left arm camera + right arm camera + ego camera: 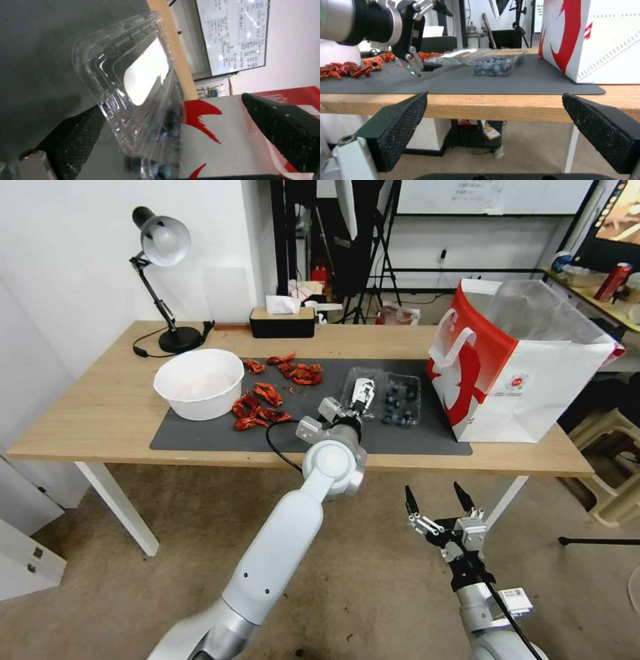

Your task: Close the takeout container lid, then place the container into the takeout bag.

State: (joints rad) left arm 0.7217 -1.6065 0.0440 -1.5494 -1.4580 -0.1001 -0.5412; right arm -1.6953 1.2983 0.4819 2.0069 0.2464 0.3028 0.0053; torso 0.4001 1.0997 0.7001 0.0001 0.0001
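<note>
Left gripper (360, 395), jaws wide, one finger under the raised lid (133, 82); advise swinging it over the blueberries squarely. Right gripper (440, 499) idle, open.

Obstacles we log: bag (517, 373) just right of the container (400, 400); crayfish (267, 397) and bowl (199, 382) left. Near mat (413, 443) strip lies free.

A wooden table (100, 413) carries a grey mat (200, 437).
</note>
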